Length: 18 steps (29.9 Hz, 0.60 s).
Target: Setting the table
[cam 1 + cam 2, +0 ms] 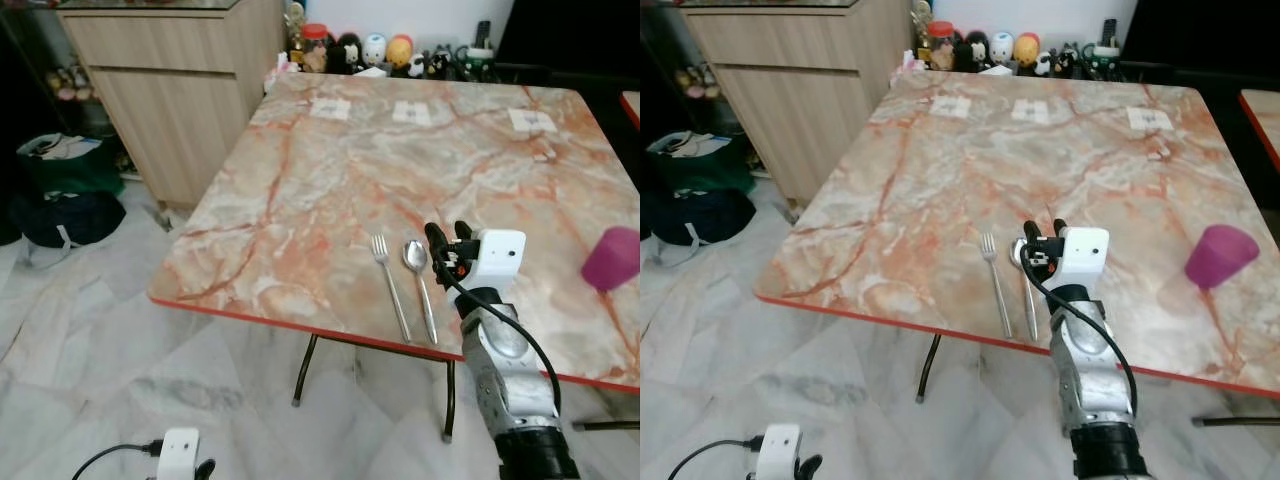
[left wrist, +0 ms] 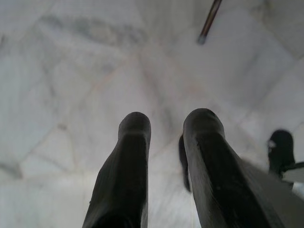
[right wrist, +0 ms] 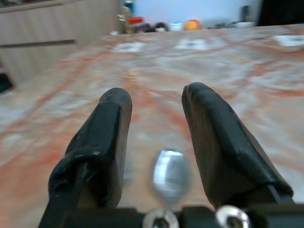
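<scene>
A silver fork (image 1: 390,287) and a silver spoon (image 1: 421,288) lie side by side near the front edge of the marble table (image 1: 330,190), handles toward me. My right gripper (image 1: 448,237) hovers open just right of the spoon's bowl and holds nothing. In the right wrist view the spoon bowl (image 3: 170,175) shows low between the two black fingers (image 3: 111,128). A purple cup (image 1: 612,257) stands at the table's right edge, upright. My left gripper (image 2: 166,128) hangs open over the floor, below the table's level.
A wooden cabinet (image 1: 170,80) stands left of the table, with bags (image 1: 65,190) on the floor beside it. Figurines and jars (image 1: 370,50) line the table's far edge. Three white cards (image 1: 412,112) lie near the back. A table leg (image 1: 303,370) stands below.
</scene>
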Motion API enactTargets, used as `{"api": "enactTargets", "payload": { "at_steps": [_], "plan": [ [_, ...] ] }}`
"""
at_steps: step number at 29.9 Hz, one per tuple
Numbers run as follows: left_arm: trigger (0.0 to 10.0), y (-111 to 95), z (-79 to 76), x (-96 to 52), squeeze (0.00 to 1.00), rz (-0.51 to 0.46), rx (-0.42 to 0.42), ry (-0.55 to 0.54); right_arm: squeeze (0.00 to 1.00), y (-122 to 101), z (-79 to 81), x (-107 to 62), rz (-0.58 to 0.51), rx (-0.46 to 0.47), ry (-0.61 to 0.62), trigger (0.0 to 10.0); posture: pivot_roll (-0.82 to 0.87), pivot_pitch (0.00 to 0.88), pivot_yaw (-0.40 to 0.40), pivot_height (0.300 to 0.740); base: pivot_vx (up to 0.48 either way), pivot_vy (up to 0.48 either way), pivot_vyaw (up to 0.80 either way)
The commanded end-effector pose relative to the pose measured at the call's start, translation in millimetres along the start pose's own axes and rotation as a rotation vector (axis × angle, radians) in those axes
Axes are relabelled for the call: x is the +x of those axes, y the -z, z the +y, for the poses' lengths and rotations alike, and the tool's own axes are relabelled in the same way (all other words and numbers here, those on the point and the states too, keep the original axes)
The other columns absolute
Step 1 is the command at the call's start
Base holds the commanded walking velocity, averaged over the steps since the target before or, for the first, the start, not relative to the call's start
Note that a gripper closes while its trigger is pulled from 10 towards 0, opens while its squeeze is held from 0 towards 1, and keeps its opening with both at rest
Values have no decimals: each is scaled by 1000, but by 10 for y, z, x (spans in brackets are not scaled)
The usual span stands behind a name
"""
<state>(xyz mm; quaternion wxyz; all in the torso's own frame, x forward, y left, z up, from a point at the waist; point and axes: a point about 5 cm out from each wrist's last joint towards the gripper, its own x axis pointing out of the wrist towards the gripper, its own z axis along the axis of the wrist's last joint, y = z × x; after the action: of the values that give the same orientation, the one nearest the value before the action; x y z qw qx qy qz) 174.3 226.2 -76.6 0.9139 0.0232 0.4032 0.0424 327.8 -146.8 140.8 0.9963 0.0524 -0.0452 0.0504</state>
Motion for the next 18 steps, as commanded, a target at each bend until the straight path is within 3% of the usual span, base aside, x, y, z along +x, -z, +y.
{"api": "enactTargets", "payload": {
  "at_steps": [1,11,12,14,15,16,17,18],
  "plan": [
    [10000,35,21,-9,0,19,1,-7,0,74,-52,-13,47,-2,23,10000,-49,85,25,740,0,0,0],
    [10000,21,21,-3,0,21,-5,-7,0,247,-92,-27,170,90,71,10000,-51,96,28,740,0,0,0],
    [10000,23,17,-3,0,21,-5,-5,1000,284,-99,-17,200,107,76,10000,-53,101,30,740,0,0,0],
    [10000,25,13,-3,0,22,-5,-4,1000,319,-109,-11,228,112,85,10000,-53,101,30,740,0,0,0],
    [10000,30,4,-3,0,23,-5,-3,1000,421,-141,-2,300,104,113,10000,-53,101,29,740,0,0,0],
    [10000,33,0,-4,0,24,-6,-2,925,462,-149,1,325,105,119,10000,-52,103,29,740,0,0,0],
    [10000,34,-4,-4,0,24,-6,-1,298,483,-154,4,338,108,122,10000,-50,103,29,740,0,0,0],
    [10000,34,-4,-4,0,24,-6,-1,298,483,-154,4,338,108,122,10000,-50,103,29,740,0,0,0]
  ]
}}
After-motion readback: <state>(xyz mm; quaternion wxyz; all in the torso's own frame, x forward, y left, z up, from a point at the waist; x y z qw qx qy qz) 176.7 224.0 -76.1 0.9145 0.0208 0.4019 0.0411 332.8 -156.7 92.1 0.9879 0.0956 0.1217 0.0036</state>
